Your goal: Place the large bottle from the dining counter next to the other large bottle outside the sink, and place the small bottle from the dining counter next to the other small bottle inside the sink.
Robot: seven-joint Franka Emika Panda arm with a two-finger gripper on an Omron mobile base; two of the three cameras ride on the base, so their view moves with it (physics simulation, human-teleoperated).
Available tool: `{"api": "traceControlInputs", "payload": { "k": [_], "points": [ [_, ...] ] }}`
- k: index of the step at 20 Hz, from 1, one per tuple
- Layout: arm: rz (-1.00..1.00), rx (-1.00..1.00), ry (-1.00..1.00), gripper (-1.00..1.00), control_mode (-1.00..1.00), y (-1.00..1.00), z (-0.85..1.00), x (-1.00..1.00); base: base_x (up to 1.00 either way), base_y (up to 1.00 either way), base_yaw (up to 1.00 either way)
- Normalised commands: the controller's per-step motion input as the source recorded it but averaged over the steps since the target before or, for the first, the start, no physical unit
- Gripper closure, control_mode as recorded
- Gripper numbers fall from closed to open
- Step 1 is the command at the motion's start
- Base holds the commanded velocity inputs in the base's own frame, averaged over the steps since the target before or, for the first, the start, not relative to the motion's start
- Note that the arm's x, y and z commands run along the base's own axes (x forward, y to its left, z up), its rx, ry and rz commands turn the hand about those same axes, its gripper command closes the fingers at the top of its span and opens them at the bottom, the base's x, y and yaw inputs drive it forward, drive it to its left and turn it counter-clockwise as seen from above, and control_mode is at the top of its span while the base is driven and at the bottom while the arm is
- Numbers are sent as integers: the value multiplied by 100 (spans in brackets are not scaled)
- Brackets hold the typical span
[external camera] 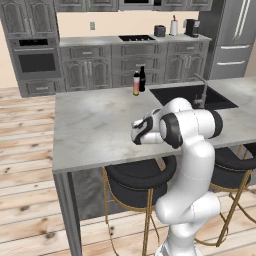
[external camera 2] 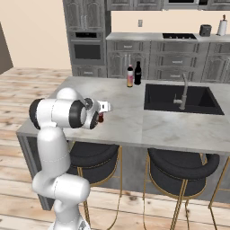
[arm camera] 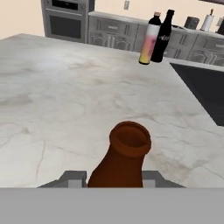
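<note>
My gripper (arm camera: pixel 114 177) is shut on the small bottle (arm camera: pixel 127 148), a brown glass bottle whose open neck points up toward the hand camera. It hangs over the near part of the dining counter (arm camera: pixel 52 87), left of the sink (external camera 2: pixel 161 96). From the right base view, a bit of the red-labelled small bottle (external camera 2: pixel 101 118) shows under the gripper (external camera 2: pixel 102 112). The large bottle (arm camera: pixel 163 37) stands upright right beside the other large bottle (arm camera: pixel 149 39), at the counter's far edge by the sink's corner. The other small bottle is hidden inside the basin.
A silver faucet (external camera 2: pixel 183 92) rises at the sink's near rim. Black stools (external camera 2: pixel 179 164) with gold legs stand under the counter's front edge. Grey cabinets and an oven (external camera: pixel 35 60) line the far wall.
</note>
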Motion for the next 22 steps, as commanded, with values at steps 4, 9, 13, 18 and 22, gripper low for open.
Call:
{"api": "traceControlInputs", "payload": {
  "k": [4, 9, 13, 18, 22],
  "points": [
    [0, 0, 0, 100, -100, 0, 0, 0, 0, 0, 0],
    [0, 0, 0, 100, -100, 0, 0, 0, 0, 0, 0],
    [0, 0, 0, 100, -100, 0, 0, -4, 0, 0, 0],
    [0, 0, 0, 100, 100, 0, 0, 0, -17, 1, 0],
    [0, 0, 0, 100, 100, 0, 0, 0, -35, 22, 0]
  ]
}}
